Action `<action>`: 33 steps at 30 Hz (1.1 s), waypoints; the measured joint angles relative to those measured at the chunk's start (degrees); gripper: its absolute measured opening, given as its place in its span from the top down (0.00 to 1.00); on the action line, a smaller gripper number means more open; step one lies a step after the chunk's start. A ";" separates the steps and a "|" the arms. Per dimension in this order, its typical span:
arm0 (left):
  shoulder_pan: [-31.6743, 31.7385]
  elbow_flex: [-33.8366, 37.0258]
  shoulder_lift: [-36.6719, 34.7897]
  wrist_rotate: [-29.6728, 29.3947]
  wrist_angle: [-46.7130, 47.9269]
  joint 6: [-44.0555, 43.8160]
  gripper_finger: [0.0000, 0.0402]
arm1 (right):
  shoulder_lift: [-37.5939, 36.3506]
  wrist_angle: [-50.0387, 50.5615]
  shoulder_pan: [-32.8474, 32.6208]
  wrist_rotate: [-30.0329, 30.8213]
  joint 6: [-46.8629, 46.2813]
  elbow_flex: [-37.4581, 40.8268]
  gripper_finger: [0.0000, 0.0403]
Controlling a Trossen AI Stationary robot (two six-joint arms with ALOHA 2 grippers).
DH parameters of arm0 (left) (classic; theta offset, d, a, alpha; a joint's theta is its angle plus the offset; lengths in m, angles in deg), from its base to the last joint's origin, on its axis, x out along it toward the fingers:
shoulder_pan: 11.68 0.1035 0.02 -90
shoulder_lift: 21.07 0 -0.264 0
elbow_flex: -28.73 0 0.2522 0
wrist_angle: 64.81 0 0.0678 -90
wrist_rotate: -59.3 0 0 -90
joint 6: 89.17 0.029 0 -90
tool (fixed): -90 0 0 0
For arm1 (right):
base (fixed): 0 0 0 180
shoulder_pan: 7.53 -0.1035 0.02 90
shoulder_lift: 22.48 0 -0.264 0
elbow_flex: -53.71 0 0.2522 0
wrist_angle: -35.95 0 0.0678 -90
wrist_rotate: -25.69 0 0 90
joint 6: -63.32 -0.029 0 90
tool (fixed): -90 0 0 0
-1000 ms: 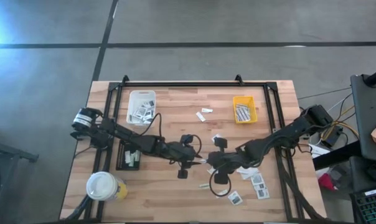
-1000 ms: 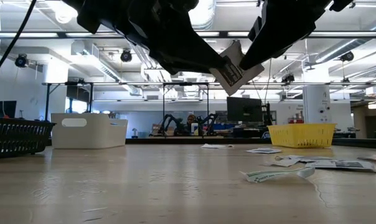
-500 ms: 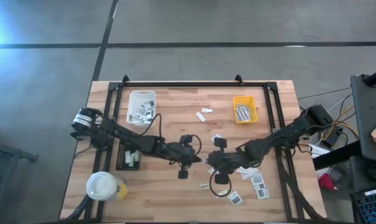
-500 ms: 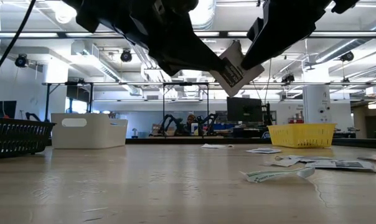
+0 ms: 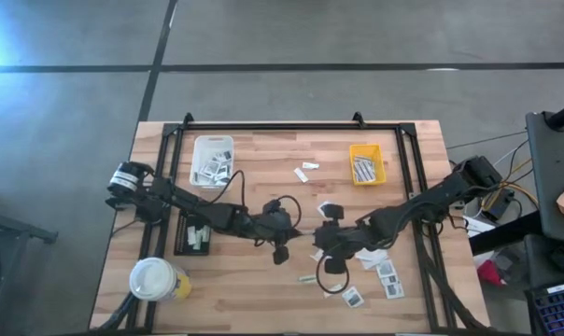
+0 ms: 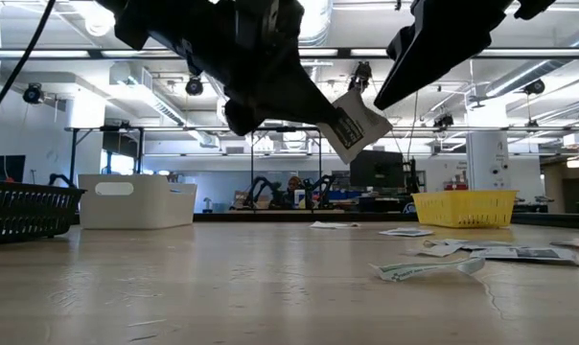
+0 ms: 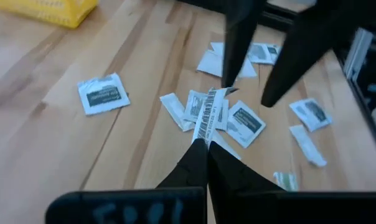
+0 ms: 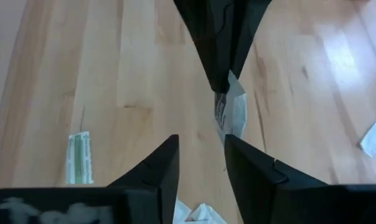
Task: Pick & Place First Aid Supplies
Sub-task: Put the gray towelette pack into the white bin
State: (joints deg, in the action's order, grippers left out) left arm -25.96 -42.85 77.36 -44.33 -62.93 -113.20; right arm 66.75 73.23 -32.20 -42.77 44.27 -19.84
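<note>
My left gripper point(image 7: 206, 140) is pinched tight on a white packet point(image 6: 352, 125) above mid-table; at three o'clock my right gripper point(image 8: 200, 155) hovers, fingers spread, empty.

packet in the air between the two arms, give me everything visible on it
The packet is small, flat and white with a dark printed patch; it looks like paper or foil. It hangs tilted above the table, touching nothing below. The left gripper is shut on one edge of it. The right gripper stands open just beside it, apart.
</note>
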 joint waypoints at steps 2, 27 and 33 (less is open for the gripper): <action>-0.09 0.00 0.00 -0.02 -0.02 -2.02 1.00 | 0.00 0.07 -0.02 1.45 0.15 0.00 0.70; -2.45 -0.02 0.00 -10.38 -1.74 -5.18 1.00 | 1.92 -8.95 -1.20 9.77 7.67 0.11 0.98; -2.47 -0.02 0.00 -10.32 -1.77 -4.54 1.00 | 1.92 -8.23 -1.20 13.07 7.46 0.11 0.98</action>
State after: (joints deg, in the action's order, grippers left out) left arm -28.43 -42.88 77.36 -54.65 -64.70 -117.74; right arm 68.67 65.00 -33.40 -29.70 51.73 -19.73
